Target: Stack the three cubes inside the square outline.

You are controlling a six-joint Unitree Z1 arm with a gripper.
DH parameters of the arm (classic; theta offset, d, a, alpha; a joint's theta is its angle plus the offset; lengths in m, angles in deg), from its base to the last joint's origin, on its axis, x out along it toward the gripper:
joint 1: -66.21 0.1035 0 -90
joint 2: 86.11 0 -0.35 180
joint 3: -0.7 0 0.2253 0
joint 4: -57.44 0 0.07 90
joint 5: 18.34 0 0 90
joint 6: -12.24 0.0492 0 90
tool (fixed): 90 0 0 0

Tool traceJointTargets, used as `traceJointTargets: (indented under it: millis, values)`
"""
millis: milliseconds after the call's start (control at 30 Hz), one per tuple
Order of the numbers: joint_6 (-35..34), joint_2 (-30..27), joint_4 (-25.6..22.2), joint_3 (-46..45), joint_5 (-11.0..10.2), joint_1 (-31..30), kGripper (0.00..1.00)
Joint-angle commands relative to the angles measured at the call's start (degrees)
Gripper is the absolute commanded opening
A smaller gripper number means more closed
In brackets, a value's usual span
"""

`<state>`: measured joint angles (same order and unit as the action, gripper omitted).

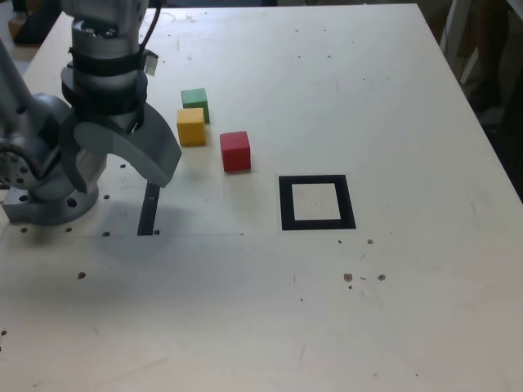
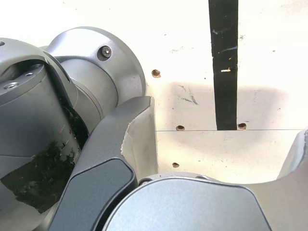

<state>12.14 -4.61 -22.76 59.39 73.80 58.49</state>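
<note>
Exterior view: one grey arm stands at this view's left on a pale desk.
Gripper: the gripper hangs low beside the arm's base, near the desk's surface, with its jaws spread apart and nothing between them.
Green cube: the green cube sits farthest back of the three, on the desk.
Yellow cube: the yellow cube sits just in front of the green one, close enough that they seem to touch, though a thin gap cannot be ruled out.
Red cube: the red cube stands alone, near the yellow one and toward the exterior view's right of it.
Square outline: the square outline lies flat on the desk, to the exterior view's right of the red cube and nearer the camera; its pale centre holds no cube.
Black strip: a narrow black strip runs along the desk just below the gripper.
Wrist view: the gripper shows two grey jaws wide apart over the desk, with the black strip running between them and the arm's base beside one jaw.
Desk marks: small dark holes dot the surface near the strip.
</note>
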Motion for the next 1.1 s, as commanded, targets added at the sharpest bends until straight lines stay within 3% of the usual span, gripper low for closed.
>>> traceJointTargets:
  millis: [0,533,1067]
  values:
    - [-0.2,0.2,0.2,-0.2,0.1,0.1,0.99]
    - [-0.7,0.9,-0.4,0.7,-0.1,0.1,0.99]
    - [-3.3,7.6,-3.7,11.5,-0.5,0.5,0.99]
